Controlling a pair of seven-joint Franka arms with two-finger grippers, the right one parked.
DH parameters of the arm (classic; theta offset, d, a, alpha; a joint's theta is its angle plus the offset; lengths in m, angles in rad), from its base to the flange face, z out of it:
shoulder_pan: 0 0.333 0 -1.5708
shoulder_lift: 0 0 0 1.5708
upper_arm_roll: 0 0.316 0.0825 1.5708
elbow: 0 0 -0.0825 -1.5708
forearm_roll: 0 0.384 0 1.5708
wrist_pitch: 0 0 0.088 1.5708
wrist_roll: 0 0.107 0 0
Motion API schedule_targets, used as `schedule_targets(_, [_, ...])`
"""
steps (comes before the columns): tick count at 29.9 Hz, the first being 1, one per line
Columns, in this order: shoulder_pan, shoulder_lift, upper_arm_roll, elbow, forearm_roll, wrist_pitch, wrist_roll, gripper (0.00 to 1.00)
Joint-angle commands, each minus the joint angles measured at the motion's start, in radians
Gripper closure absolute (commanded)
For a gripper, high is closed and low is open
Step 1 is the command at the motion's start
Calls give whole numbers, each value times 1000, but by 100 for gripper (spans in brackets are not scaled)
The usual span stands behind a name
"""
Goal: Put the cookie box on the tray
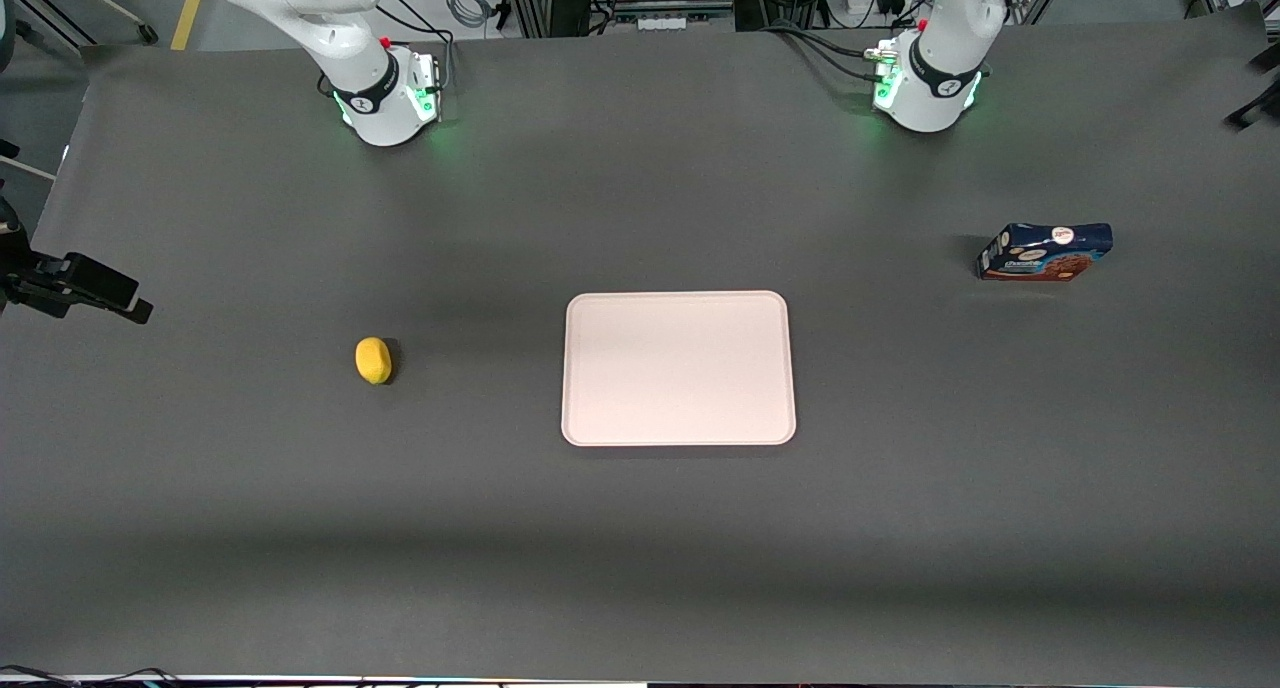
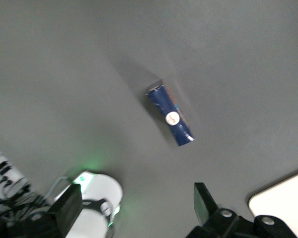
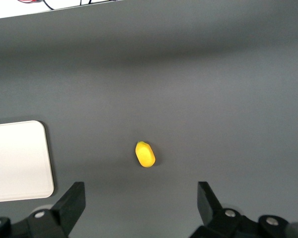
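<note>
Beneath wide jaws [image 2: 134, 206] (untouched): cookie box [image 2: 170, 115]

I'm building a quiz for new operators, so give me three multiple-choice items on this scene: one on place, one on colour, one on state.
1. Where is the slim navy-blue cookie box?
A. on the tray
B. on the table toward the working arm's end
C. in the pincer

2. What colour is the small lemon-like object?
A. yellow
B. green
C. red

3. The left arm's pincer is:
A. shut on the box
B. open, above the table
C. shut on the lemon

B: the box lies apart from the pale pinkish-white rectangular tray.
A: plainly yellow.
B: fingers spread, nothing between.
</note>
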Motion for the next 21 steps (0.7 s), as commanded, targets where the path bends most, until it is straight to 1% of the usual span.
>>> schedule_targets(1, [-5,-41,0,-206,29,231,-59,0])
schedule_targets(4, [-5,-10,0,-257,29,340,-103,0])
schedule_targets(12, [-2,138,0,-316,29,559,-172,0])
schedule_targets(21, [4,267,4,-373,31,786,-246,0])
